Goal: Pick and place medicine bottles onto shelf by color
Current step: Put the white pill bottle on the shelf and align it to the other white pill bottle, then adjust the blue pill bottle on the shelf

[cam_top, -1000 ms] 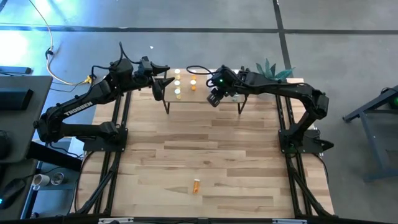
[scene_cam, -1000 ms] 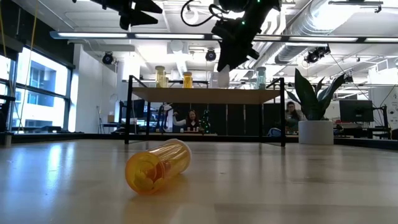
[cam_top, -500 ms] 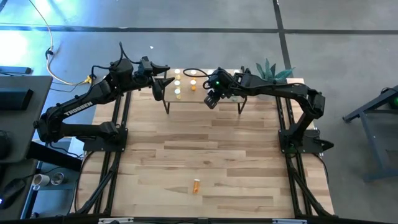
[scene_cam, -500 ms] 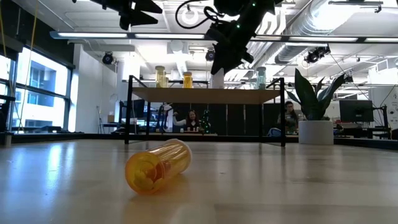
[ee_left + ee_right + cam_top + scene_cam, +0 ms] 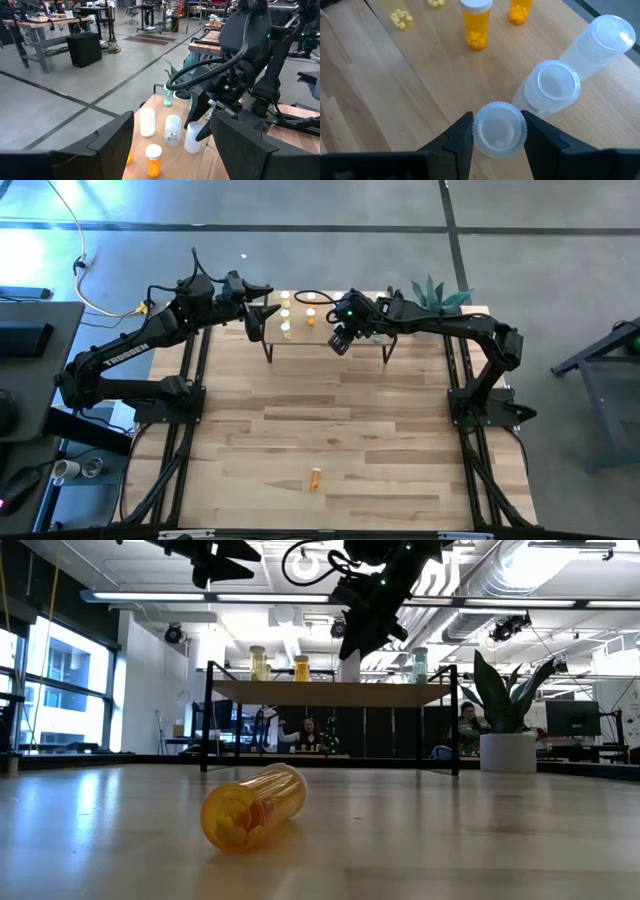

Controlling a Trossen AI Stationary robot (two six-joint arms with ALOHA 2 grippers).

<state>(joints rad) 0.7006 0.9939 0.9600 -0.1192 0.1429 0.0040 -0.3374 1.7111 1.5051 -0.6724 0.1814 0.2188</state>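
Right gripper [image 5: 496, 131] — tilted down, clasping clear bottle [image 5: 499, 129].

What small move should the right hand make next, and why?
Probably open and lift away: the right hand grips a clear bottle that seems to stand already on the shelf, beside the other clear bottles.

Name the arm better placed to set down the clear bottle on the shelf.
Right. The right gripper brackets the clear bottle over the shelf; the left gripper hangs open at the shelf's end, holding nothing.
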